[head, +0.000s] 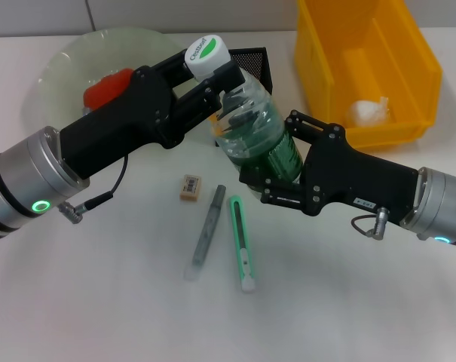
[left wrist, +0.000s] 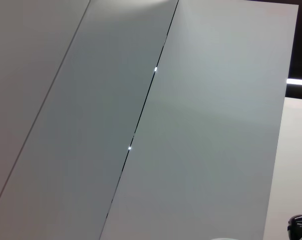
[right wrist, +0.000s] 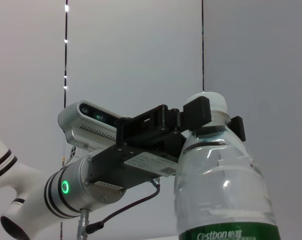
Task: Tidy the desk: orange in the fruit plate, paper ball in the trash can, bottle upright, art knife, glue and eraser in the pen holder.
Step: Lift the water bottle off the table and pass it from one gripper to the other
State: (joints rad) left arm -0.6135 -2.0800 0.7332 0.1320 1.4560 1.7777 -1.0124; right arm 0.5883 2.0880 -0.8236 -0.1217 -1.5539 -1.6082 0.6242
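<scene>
Head view: bottle (head: 254, 128) held tilted in the air, just in front of pen holder (head: 252, 60). Left gripper (head: 226, 87) clamping bottle neck under white cap (head: 206, 54). Right gripper (head: 267, 175) closing on bottle's green label from opposite side. Eraser (head: 191, 187), glue (head: 209, 230), knife (head: 242, 243) lying just in front of bottle.

A white desk (head: 99, 302) fills the head view. Behind the desk, wall panels (left wrist: 200, 150) in pale grey rise upward, split by thin dark seams (left wrist: 141, 110) dotted with small bright glints.
</scene>
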